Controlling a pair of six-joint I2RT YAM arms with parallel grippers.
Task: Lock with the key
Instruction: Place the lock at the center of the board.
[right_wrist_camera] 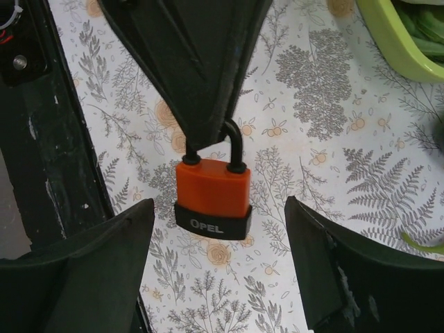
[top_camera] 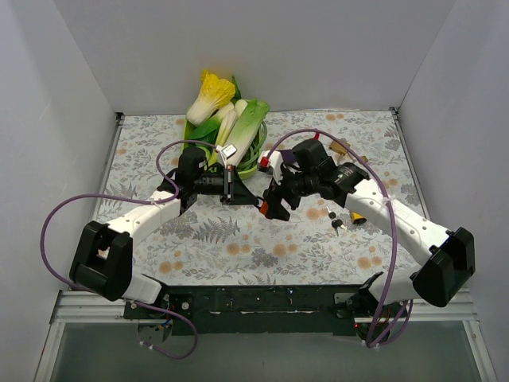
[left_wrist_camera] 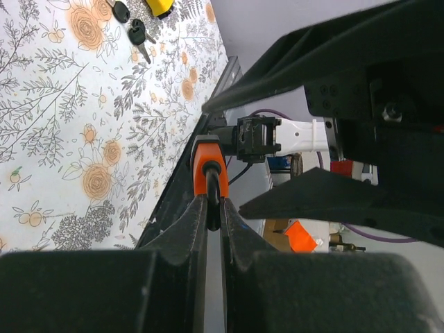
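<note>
An orange padlock (right_wrist_camera: 212, 198) with a black base marked OPEL hangs by its black shackle from my left gripper (top_camera: 256, 200), which is shut on the shackle above the table. In the left wrist view the padlock (left_wrist_camera: 208, 166) shows edge-on at the fingertips (left_wrist_camera: 196, 215). My right gripper (right_wrist_camera: 218, 229) is open, its fingers on either side of the padlock's base and apart from it; it meets the left gripper at mid table (top_camera: 277, 208). The black-headed keys (top_camera: 336, 220) lie on the mat to the right, also in the left wrist view (left_wrist_camera: 137, 32).
A green bowl (top_camera: 253, 165) with leafy vegetables (top_camera: 227, 115) stands at the back centre, its rim in the right wrist view (right_wrist_camera: 395, 48). A small yellow object (top_camera: 357, 218) lies beside the keys. The floral mat (top_camera: 238, 247) covers the table between white walls.
</note>
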